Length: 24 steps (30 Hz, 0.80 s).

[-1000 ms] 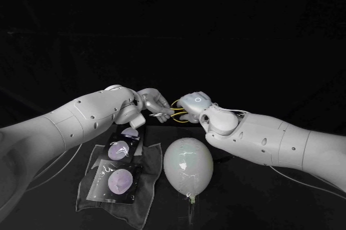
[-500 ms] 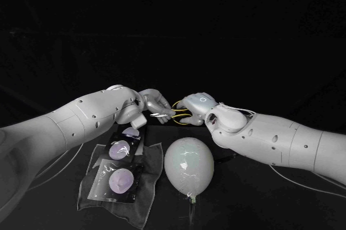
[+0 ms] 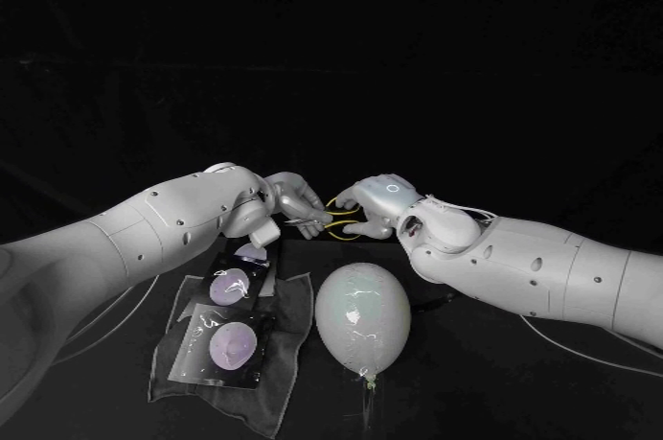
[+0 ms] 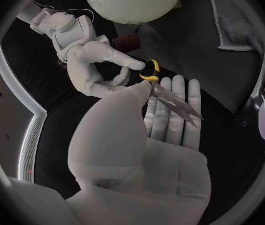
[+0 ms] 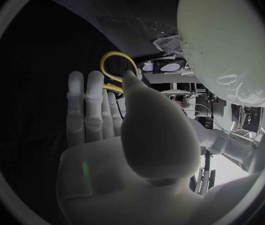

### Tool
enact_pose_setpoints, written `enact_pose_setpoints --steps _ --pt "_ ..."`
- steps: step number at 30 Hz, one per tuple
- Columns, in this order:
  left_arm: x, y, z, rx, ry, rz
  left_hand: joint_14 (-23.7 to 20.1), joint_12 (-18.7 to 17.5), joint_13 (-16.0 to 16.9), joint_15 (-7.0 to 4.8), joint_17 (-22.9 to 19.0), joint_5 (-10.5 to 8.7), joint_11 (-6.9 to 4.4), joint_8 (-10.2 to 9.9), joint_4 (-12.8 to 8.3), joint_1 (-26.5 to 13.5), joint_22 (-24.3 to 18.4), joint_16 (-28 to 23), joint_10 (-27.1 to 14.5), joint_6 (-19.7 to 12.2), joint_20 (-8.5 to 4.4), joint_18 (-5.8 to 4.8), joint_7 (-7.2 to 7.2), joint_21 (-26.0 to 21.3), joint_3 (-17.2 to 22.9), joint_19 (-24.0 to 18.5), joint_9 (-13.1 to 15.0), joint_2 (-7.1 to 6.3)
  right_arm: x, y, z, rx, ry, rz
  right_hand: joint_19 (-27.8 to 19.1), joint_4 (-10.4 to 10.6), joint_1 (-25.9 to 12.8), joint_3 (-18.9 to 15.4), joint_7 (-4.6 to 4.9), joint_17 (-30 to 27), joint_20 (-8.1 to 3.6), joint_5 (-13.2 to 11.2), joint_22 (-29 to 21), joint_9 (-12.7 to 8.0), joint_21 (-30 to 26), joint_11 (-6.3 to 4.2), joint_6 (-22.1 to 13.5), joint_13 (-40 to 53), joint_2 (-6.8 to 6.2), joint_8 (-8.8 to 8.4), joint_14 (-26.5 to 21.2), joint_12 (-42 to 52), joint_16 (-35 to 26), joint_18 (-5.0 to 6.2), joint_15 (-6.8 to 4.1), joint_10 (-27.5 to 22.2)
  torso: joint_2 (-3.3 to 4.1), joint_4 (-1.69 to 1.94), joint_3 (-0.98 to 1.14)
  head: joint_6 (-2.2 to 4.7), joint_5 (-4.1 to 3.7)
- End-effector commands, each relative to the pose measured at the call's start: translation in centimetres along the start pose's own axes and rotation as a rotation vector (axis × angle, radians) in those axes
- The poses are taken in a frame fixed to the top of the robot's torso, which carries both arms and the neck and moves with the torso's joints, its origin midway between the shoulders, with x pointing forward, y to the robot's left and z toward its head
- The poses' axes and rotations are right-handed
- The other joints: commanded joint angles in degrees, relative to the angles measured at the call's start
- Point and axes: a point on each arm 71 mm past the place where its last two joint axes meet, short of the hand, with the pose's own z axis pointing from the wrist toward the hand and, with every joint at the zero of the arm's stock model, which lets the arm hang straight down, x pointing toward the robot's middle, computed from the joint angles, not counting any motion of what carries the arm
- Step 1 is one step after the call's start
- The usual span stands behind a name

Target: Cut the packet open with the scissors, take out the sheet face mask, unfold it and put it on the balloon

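The scissors (image 3: pixel 336 226) with yellow handles hang between my two hands above the far side of the table. My left hand (image 3: pixel 291 205) pinches them by the blades, thumb pressing the steel (image 4: pixel 172 101) against its straight fingers. My right hand (image 3: pixel 373 200) meets it from the other side, with thumb and a finger part open at the yellow handle loops (image 5: pixel 116 67). The pale balloon (image 3: pixel 362 313) lies on the table just in front of both hands. Three dark face mask packets (image 3: pixel 232 285) (image 3: pixel 227 348) lie to the left of the balloon, under my left forearm.
The packets lie on a crumpled dark grey cloth (image 3: pixel 271 402) that reaches toward the table's near edge. The balloon's knotted tail (image 3: pixel 369 381) points toward me. A small dark object lies on the table to the right of the balloon.
My right hand has opened a little at the scissors' yellow handles. The left hand, balloon and packets stayed put.
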Motion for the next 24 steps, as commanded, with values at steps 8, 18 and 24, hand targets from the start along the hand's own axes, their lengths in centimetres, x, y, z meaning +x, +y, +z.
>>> enact_pose_setpoints --steps 8,18,24 --pt "-0.2 0.3 -0.1 -0.044 -0.016 -0.03 0.5 -0.4 -0.1 -0.07 0.2 0.16 -1.01 0.3 -6.5 -0.4 0.3 -0.3 1.1 -0.2 0.12 0.78 0.0 0.6 6.2 -0.5 0.4 0.71 -0.2 0.1 -0.2 -0.031 -0.008 0.013 -0.4 0.1 -1.2 0.0 -0.14 -3.4 1.19 0.0 -2.2 -1.3 -3.6 -0.03 0.4 -0.2 -0.43 0.19 -1.9 -0.2 -9.7 0.37 2.29 -0.3 0.05 0.04 -0.06 0.07 -0.12" --pt "-0.4 0.5 -0.1 -0.055 -0.017 -0.039 0.6 -0.4 -0.1 -0.09 0.3 0.16 -1.03 0.4 -6.7 -0.7 0.5 -0.4 1.2 -0.2 0.11 0.78 -0.02 0.9 6.3 -0.7 0.6 0.8 -0.5 -0.4 -0.8 -0.024 -0.016 0.029 -0.8 0.2 -2.3 -0.9 -0.29 -4.3 2.3 -0.1 -3.6 -1.8 -5.5 0.14 1.2 -0.1 -0.28 0.56 -3.3 -0.1 -13.1 0.19 3.59 -0.1 0.03 0.02 -0.08 0.16 -0.14" --pt "-0.5 0.7 -0.3 -0.05 -0.023 -0.045 0.6 -0.4 -0.1 -0.1 0.3 0.16 -1.04 0.4 -6.8 -0.8 0.6 -0.4 1.2 -0.3 0.11 0.79 -0.03 1.1 6.4 -0.8 0.7 0.81 -1.6 -1.9 -1.4 0.011 -0.13 0.134 -0.3 0.1 -3.4 -1.9 -0.32 -4.3 2.56 -0.2 -4.2 -2.1 -6.2 1.48 1.4 0.1 0.29 0.6 -2.7 0.7 -14.1 0.39 3.66 2.3 0.05 0.04 -0.06 0.28 -0.15"
